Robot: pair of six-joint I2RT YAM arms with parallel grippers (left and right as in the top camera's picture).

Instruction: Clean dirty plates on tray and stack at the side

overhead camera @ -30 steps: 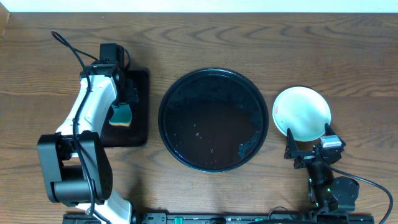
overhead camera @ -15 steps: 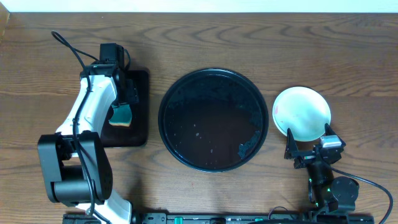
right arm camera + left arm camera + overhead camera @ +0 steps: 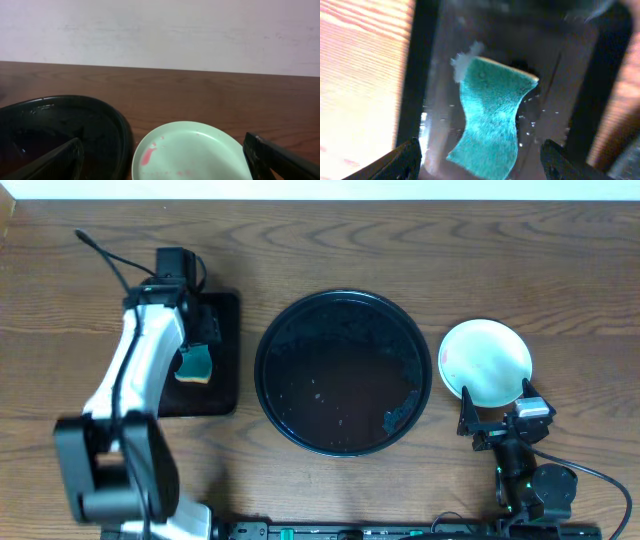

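Seen from above, a brown wooden bench [image 3: 400, 240] held a large round black tray [image 3: 340, 370] at its centre, with no plate on it. One pale mint-green plate [image 3: 486, 361] lay on the bare wood just right of that tray. It showed a thin red smear [image 3: 146, 156] near its left edge, so it looked not yet clean. The right jaws stood wide open and empty, well above the bench. The plate lay straight ahead of them, just beyond their tips and centred in the gap. On the far left, the left arm hung over a smaller rectangular black tray [image 3: 228, 380]. Its jaws were also open, gripping nothing. A teal sponge [image 3: 490, 115] lay on the wet tray floor directly below the left jaws. The sponge's long axis ran away from the wrist camera, tilting slightly to the right, so the two tips straddled its narrow width. The left arm was plainly the nearer one for picking up the sponge, and the right arm for reaching the plate.
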